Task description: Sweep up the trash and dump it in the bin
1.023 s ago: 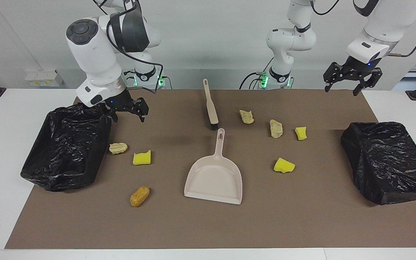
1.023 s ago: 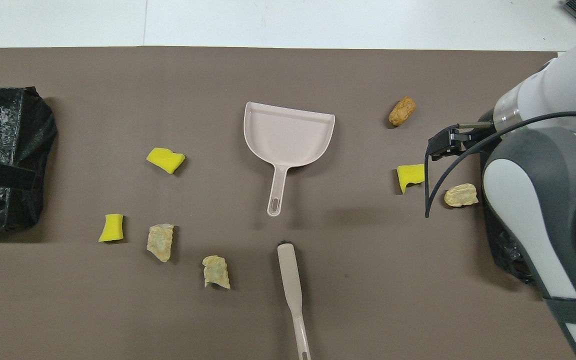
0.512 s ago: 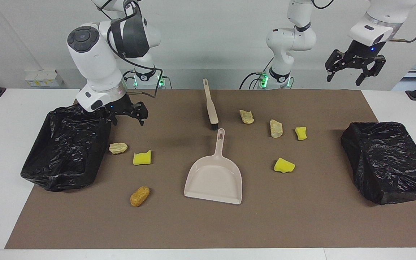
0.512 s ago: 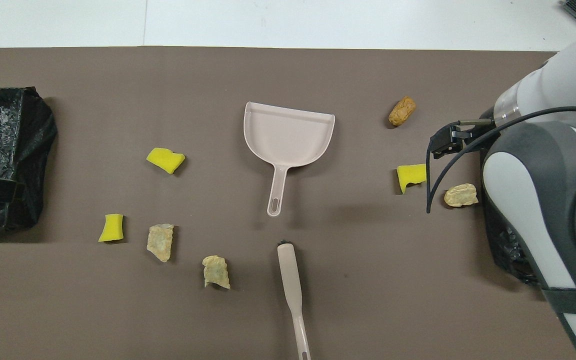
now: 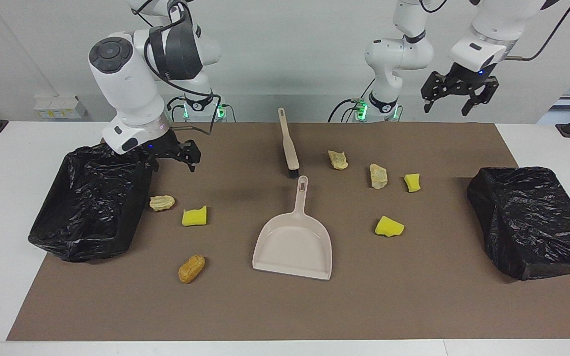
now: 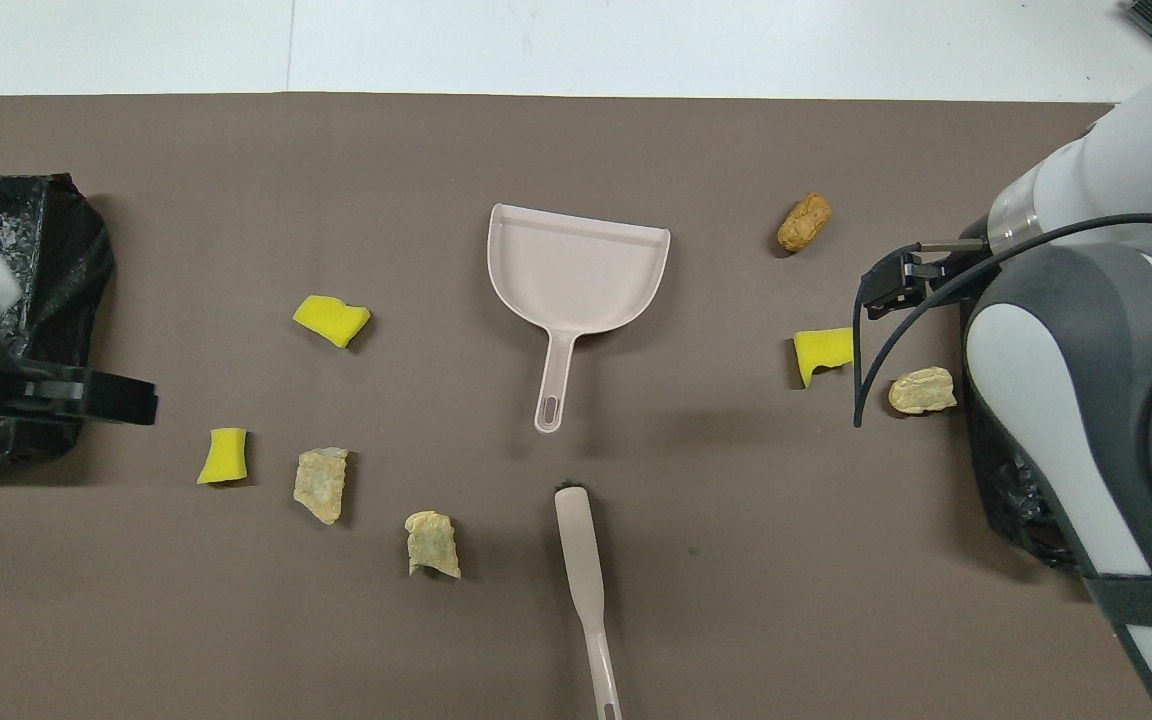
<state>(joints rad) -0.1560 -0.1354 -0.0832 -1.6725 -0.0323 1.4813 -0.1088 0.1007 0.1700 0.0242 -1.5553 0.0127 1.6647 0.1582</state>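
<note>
Several scraps of trash lie on the brown mat: yellow sponge chunks (image 5: 194, 217) (image 5: 389, 226) (image 5: 412, 182) and tan bread-like lumps (image 5: 162, 202) (image 5: 338, 159) (image 5: 191, 268). A beige dustpan (image 5: 293, 244) lies mid-mat with its handle toward the robots. The beige brush (image 5: 288, 143) lies just nearer to the robots than that handle. A black-bagged bin (image 5: 92, 202) stands at the right arm's end. My right gripper (image 5: 173, 164) hangs open and empty high over the mat beside this bin. High over the left arm's end of the mat, my left gripper (image 5: 459, 96) is open and empty.
A second black-bagged bin (image 5: 532, 217) stands at the left arm's end of the mat. The brown mat (image 5: 413, 306) covers most of the white table. In the overhead view the right arm (image 6: 1086, 400) hides part of the bin at its end.
My left gripper has swung a little way toward the middle of the table. The right gripper has shifted only slightly. Nothing on the mat has moved.
</note>
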